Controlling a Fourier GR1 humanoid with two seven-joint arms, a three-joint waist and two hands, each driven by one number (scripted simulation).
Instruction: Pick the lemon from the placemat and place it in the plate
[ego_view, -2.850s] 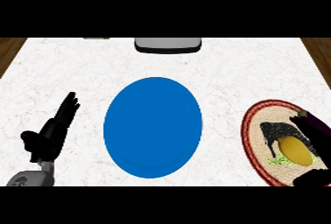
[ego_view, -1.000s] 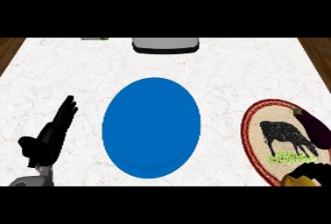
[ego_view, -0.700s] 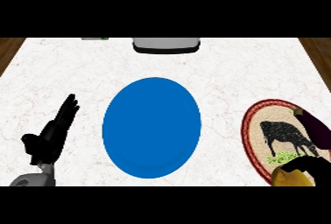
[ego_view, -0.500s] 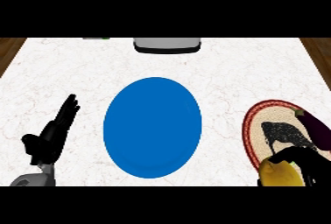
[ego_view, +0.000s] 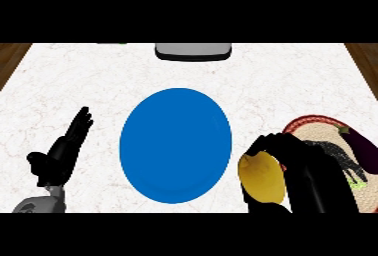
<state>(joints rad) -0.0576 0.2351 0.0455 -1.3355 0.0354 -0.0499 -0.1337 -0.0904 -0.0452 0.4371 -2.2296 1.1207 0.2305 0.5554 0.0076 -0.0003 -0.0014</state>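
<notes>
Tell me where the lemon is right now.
In the head view the lemon sits low on the right, held in the right hand, between the blue plate and the placemat.

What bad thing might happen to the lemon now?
The right hand holds the lemon above the counter, between the placemat and the blue plate. If the fingers slip, it might fall and roll away. Released too near the plate's rim, it might roll back off.
</notes>
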